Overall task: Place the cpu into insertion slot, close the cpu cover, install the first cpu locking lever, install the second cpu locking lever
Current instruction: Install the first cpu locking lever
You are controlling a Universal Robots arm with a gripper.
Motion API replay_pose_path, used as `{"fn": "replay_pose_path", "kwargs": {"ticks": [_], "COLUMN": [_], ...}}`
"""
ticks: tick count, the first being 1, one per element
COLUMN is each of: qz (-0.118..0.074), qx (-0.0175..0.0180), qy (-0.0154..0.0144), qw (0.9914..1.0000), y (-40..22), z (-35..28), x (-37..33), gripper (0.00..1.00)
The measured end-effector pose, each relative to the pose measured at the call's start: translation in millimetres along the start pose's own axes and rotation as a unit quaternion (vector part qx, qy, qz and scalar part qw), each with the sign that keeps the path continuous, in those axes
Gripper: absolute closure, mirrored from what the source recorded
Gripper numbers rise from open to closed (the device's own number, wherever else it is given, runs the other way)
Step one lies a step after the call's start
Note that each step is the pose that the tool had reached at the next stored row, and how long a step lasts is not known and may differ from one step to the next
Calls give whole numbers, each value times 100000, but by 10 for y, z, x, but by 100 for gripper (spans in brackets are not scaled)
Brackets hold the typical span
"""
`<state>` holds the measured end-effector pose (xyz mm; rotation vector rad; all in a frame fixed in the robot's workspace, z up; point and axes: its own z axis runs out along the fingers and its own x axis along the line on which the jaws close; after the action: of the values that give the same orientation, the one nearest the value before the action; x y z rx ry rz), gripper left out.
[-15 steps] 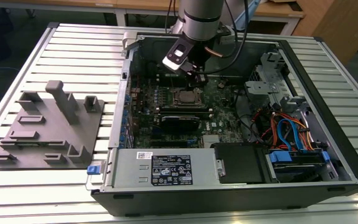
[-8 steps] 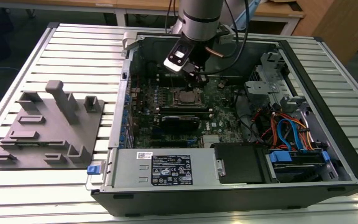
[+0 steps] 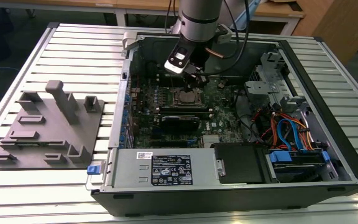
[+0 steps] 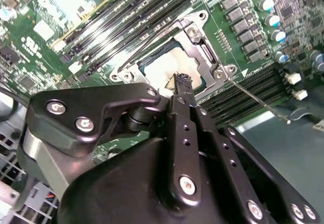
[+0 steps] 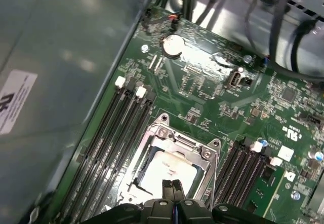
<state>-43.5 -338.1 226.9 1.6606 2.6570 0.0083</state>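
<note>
- Dull silver-tan metal: the cpu [image 5: 167, 169] lies inside the insertion slot [image 5: 143, 159] on the green board. A pale smear covers its top in both wrist views.
- The cpu cover [image 5: 178, 142], a silver frame, surrounds the chip. I cannot tell whether it lies fully flat, and its near edge is hidden behind the gripper body.
- The gripper [image 5: 172, 185] has its two black fingers pressed together, narrow, with nothing seen between them. The tips sit over the chip's edge; contact with the metal cannot be made out.
- A thin wire locking lever [image 4: 258, 101] slants away from one corner of the frame, across the long black memory slots [image 5: 119, 133]. Its seating is unclear. A second lever is not distinguishable.
- Exterior view: the arm [image 3: 197, 18] comes down from the top centre into the open computer case [image 3: 229, 200]. The socket lies just below the tool, shadowed and too small to separate chip from frame.
- A grey fixture block [image 3: 48, 126] stands at the exterior view's left on the slatted table [image 3: 79, 42], well apart from the case.
- The table's near edge is cut off by the frame.
</note>
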Motion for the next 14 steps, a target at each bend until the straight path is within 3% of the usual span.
{"fn": "replay_pose_path", "kwargs": {"ticks": [3,7,10,14], "qz": [-2607,-5894,-8169,-11131], "qx": [-8,-23,-36,-49], "qy": [21,52,73,100], "qw": [99966,99826,99666,99379], "y": [0,0,0,0], "z": [3,7,9,12], "x": [0,0,0,0], "gripper": [90,90,90,90]}}
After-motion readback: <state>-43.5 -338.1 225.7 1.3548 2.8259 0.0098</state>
